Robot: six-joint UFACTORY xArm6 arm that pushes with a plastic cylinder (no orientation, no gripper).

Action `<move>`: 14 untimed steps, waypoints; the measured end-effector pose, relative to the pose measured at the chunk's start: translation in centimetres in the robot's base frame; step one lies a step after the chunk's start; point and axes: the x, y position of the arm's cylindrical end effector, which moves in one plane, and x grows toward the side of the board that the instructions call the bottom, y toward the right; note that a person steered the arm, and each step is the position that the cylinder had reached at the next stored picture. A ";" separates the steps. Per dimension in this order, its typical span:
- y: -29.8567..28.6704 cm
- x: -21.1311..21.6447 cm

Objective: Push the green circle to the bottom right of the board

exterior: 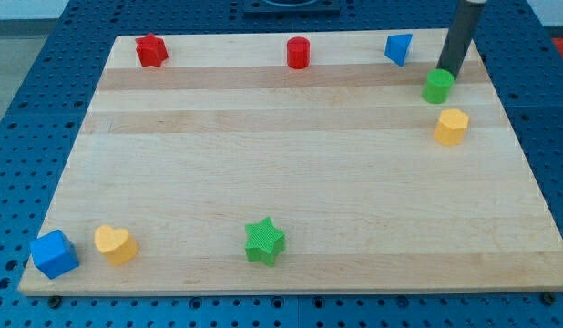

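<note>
The green circle [436,87] stands near the board's top right corner. My tip [446,75] is right behind it, touching or nearly touching its upper right edge. The dark rod rises from there to the view's top. A yellow hexagon-like block [451,127] lies just below the green circle, a short gap apart.
A blue triangle [399,48], a red cylinder [298,53] and a red star-like block [151,50] line the top edge. A green star [264,241] sits at bottom centre. A yellow heart [115,244] and a blue cube [54,254] sit at bottom left. The wooden board [291,164] lies on a blue perforated table.
</note>
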 end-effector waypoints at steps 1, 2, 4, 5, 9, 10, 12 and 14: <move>0.0 1.9; 0.5 2.7; 1.6 3.1; -1.1 3.2; -10.7 6.5; -12.8 6.5; -18.1 6.7; -19.6 10.1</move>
